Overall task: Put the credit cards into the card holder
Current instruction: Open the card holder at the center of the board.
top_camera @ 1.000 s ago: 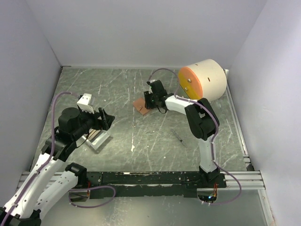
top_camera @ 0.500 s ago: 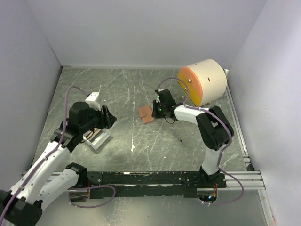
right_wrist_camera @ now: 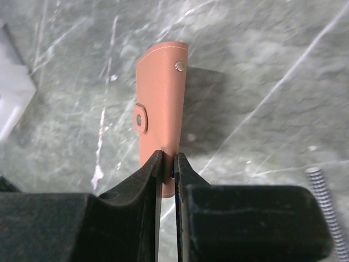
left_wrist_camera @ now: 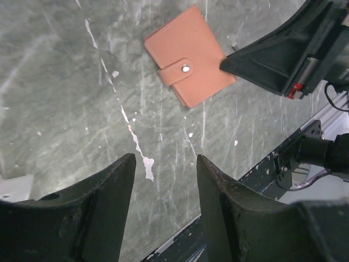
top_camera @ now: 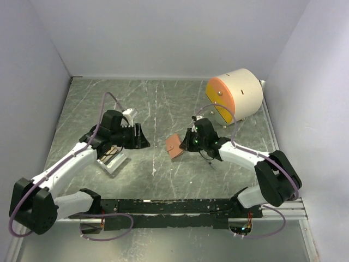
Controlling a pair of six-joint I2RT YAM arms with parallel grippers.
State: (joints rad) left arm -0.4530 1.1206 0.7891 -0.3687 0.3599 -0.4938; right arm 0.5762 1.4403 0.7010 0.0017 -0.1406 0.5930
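Obs: left gripper [left_wrist_camera: 165,162] stood partly open and empty, card holder [left_wrist_camera: 190,55] lying beyond its fingertips. Right gripper [right_wrist_camera: 168,161] pinched the holder's near edge, jaws nearly closed. Judged light, floppy, slippery; best gripped at an edge, clear of the snap stud [right_wrist_camera: 179,66].

One card holder [top_camera: 174,146], one white tray [top_camera: 116,166], one cream cylinder [top_camera: 239,93].
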